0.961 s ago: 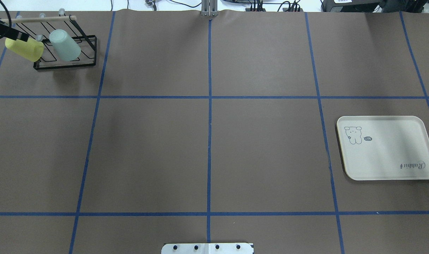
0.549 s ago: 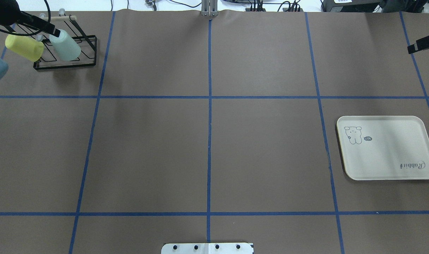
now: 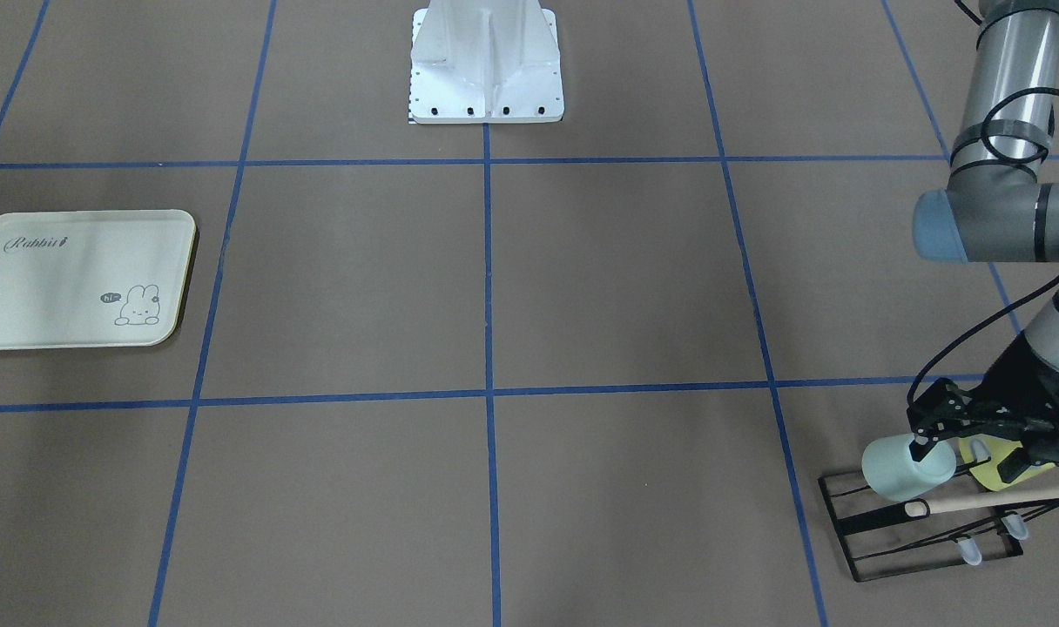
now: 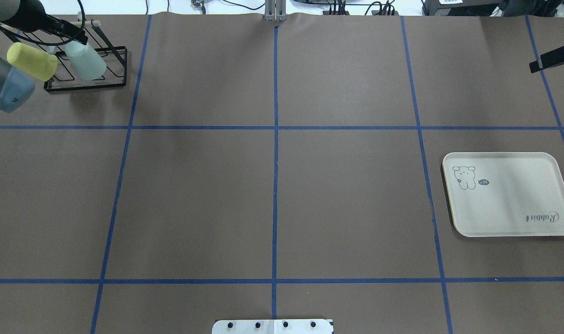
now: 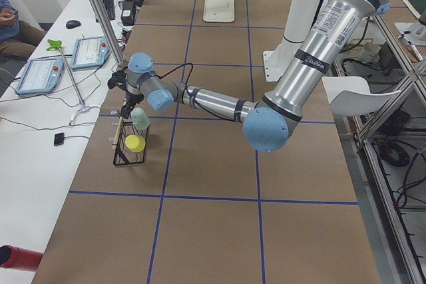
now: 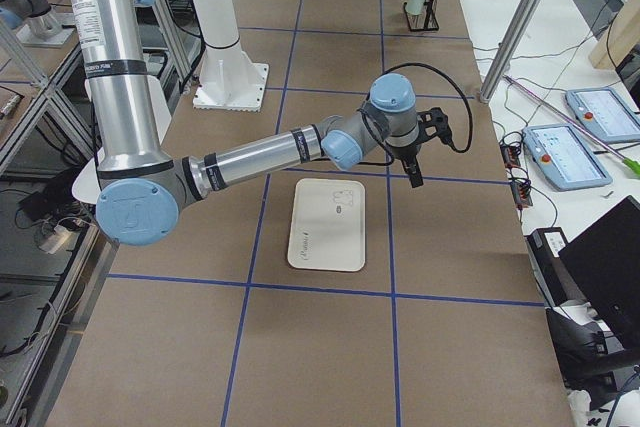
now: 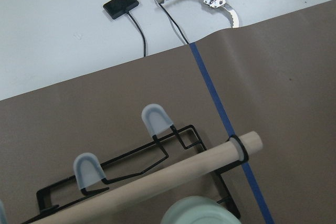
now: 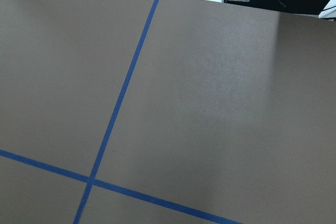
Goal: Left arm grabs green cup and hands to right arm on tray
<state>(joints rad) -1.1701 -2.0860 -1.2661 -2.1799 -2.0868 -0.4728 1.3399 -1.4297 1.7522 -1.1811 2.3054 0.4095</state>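
Observation:
The green cup (image 4: 88, 62) sits upside down and tilted on a peg of a black wire rack (image 4: 117, 67) at the far left corner. It also shows in the front view (image 3: 891, 470) and at the bottom edge of the left wrist view (image 7: 199, 212). My left gripper (image 4: 77, 39) hovers just over the cup's base, jaws apparently open and holding nothing; in the front view (image 3: 965, 457) one finger overlaps the cup. The tray (image 4: 509, 195) lies empty at the right. My right gripper (image 4: 537, 65) hangs beyond the tray near the right edge; I cannot tell its jaws.
A yellow-green cup (image 4: 31, 60) sits on the same rack beside the green one. A wooden dowel (image 7: 157, 179) runs along the rack's top. The left arm's elbow (image 4: 13, 90) hangs over the left part of the table. The robot's base plate (image 3: 486, 78) is at the near middle.
My left arm has swung in from the left edge, bringing its gripper from over the yellow-green cup to over the green cup. My right gripper has come into view at the right edge.

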